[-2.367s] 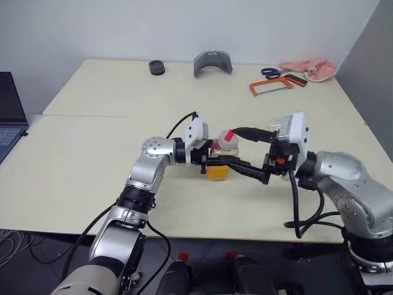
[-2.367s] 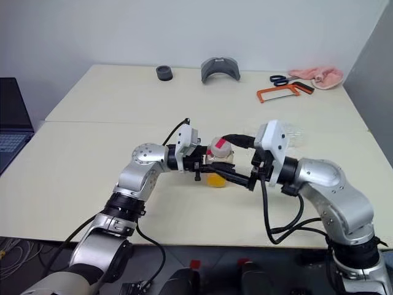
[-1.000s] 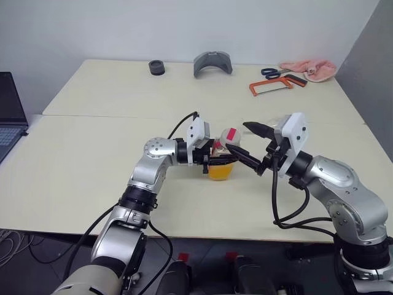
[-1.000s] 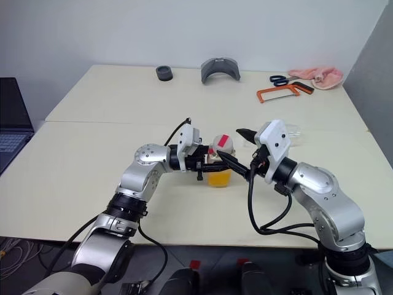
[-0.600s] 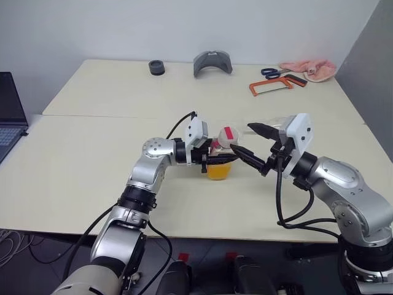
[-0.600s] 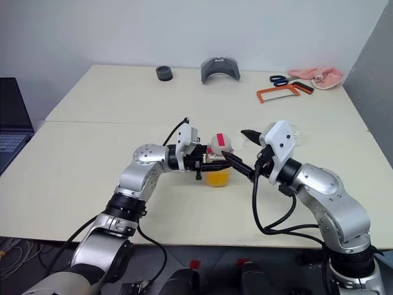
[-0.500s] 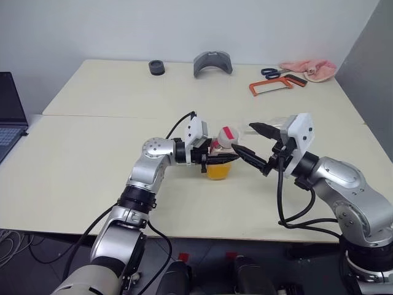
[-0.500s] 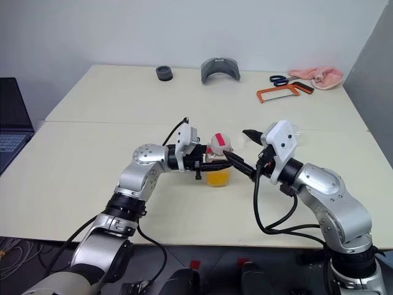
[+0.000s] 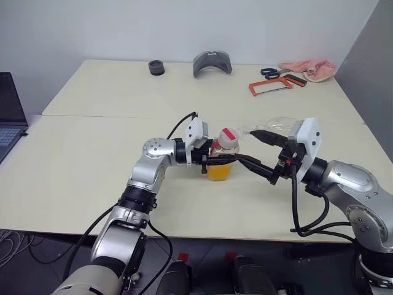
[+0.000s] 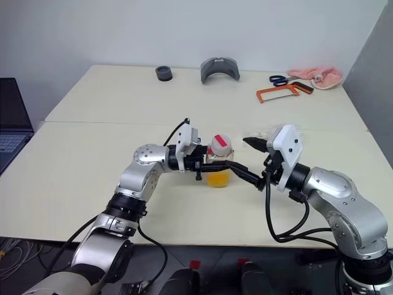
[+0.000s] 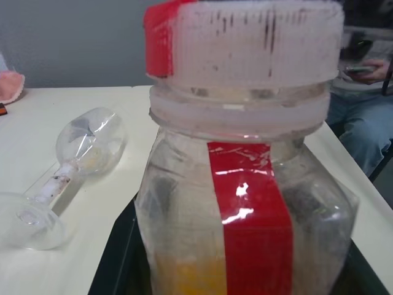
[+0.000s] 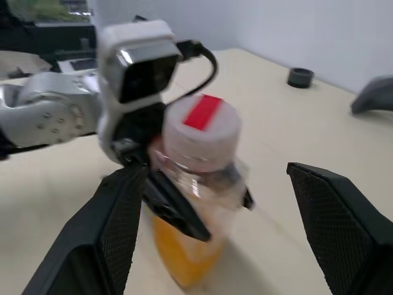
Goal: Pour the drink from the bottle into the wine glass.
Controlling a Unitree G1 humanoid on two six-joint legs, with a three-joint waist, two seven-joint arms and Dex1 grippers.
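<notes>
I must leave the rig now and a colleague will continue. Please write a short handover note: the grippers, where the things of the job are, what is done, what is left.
Left gripper: shut on the small clear plastic bottle with the red label stripe, held upright on the cream table.
Right gripper: open, holding nothing, beside the bottle's white cap marked with red.
Orange-yellow drink: low in the bottle.
Clear stemmed wine glass: lying on its side on the table behind the right gripper, no drink poured in.
Done: bottle gripped.
Left: take the cap off, stand the glass upright, pour.
</notes>
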